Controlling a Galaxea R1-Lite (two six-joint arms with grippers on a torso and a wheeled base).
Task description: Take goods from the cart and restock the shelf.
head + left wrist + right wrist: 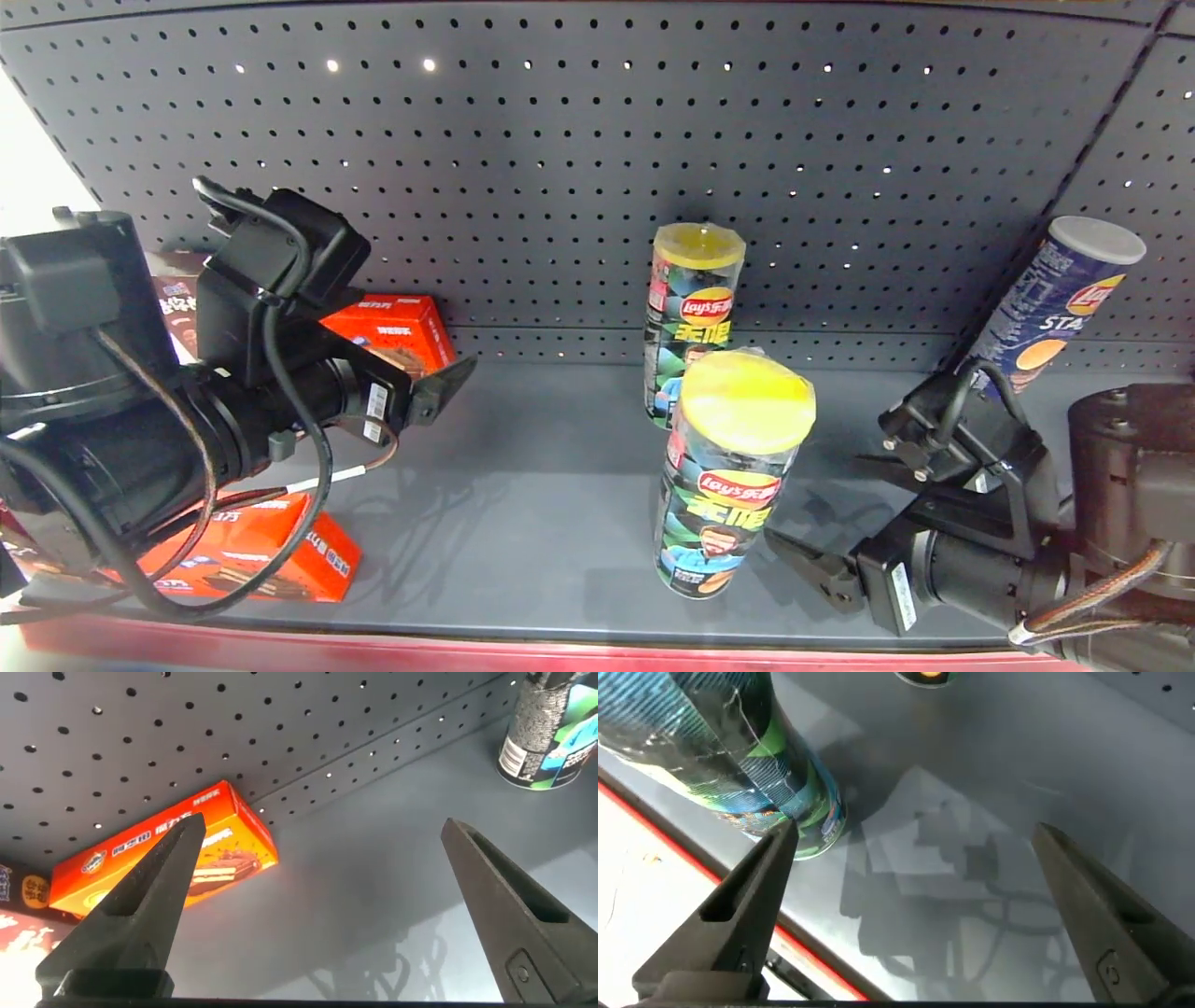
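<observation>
Two end effectors (320, 826) (913, 831) gape; three cans (695, 317) (733, 467) (1055, 299), two orange boxes (401, 331) (271, 551) shelved.

The grey shelf (523, 485) has a red front lip and a perforated back panel (579, 140); two yellow-lidded crisp cans stand upright in the middle, the near can (728, 476) by the lip, the far can (691, 317) behind it and slightly left; far right, a blue can (1055, 299) stands upright by the panel, its lid grey, its foot hidden; on the left, one orange box (401, 331) lies by the panel, a second orange box (271, 551) at the lip; a dark box (173, 299) sits far left.
</observation>
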